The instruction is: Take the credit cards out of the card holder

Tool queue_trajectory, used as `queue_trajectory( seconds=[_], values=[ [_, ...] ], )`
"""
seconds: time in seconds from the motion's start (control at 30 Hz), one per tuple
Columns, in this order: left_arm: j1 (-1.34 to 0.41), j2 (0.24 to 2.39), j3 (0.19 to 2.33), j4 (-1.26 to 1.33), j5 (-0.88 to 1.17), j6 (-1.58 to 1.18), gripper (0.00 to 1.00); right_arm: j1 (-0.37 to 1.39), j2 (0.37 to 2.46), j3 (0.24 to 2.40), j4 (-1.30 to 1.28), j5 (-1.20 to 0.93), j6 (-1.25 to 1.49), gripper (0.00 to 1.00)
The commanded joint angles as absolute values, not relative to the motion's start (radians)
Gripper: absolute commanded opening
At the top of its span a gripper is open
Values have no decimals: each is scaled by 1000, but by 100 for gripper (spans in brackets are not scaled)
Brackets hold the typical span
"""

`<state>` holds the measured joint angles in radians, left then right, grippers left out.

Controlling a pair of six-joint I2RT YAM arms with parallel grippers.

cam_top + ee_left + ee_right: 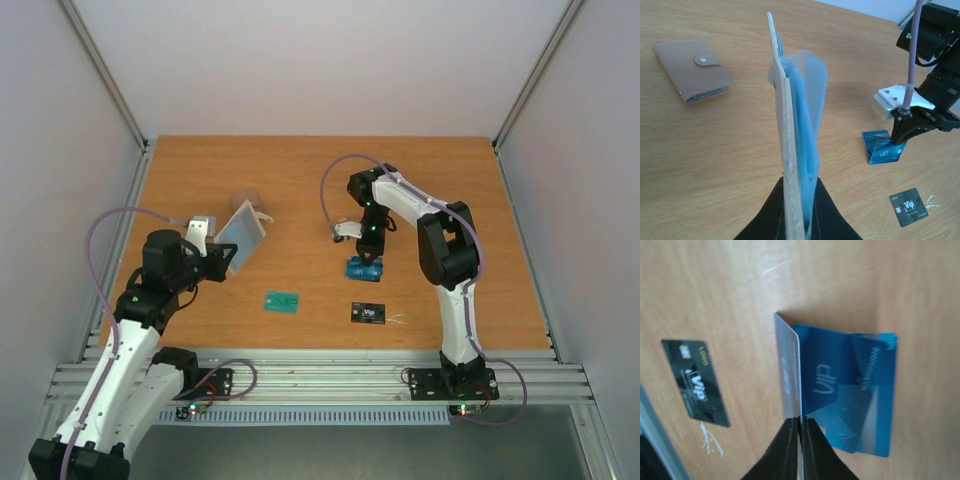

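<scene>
The left gripper (pixel 226 256) is clamping its fingers on the card holder (pixel 243 232), upright at left-centre of the top view, presumably to present its pockets, while the right gripper (pixel 366 260) is pinching the blue card (pixel 364 272) mid-frame, apparently placing it above the teal card (pixel 283 301) and black card (pixel 368 313).

a robotics lab test cell. plain white panel walls (pixel 320 60) on silver aluminium struts (pixel 101 62) box in a brown wooden tabletop (pixel 300 170), and two black-and-white robot arms (pixel 456 300) are bolted to a slotted metal rail (pixel 320 378).
</scene>
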<state>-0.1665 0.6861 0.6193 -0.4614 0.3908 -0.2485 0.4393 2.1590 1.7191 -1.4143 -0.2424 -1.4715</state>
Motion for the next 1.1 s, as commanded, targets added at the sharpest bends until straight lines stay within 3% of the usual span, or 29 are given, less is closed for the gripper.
queue_trajectory(
  seconds=[0.0, 0.13, 0.23, 0.5, 0.7, 0.93, 0.97, 1.0, 1.07],
  values=[
    [-160, 699, 615, -420, 389, -222, 0, 424, 2200, 1762, -1378, -215, -1467, 9],
    [-160, 729, 600, -410, 385, -194, 0, 423, 2179, 1783, -1321, -154, -1428, 41],
    [-160, 769, 595, -393, 422, -174, 0, 423, 2135, 1805, -1269, -117, -1391, 50],
    [-167, 1009, 667, -304, 773, -118, 0, 404, 1831, 1637, -895, -137, -1238, 57],
    [-247, 1257, 837, -445, 748, 30, 0, 338, 1611, 1475, -717, -227, -1097, 58],
    [-273, 1520, 949, -287, 864, -79, 1, 232, 1470, 1344, -619, -339, -941, 59],
    [-273, 1551, 962, -291, 843, -81, 7, 215, 1463, 1340, -620, -339, -926, 59],
    [-274, 1583, 973, -307, 812, -77, 18, 204, 1456, 1339, -623, -345, -911, 59],
    [-273, 1652, 1012, -361, 741, -57, 55, 181, 1445, 1337, -620, -368, -883, 59]
  ],
)
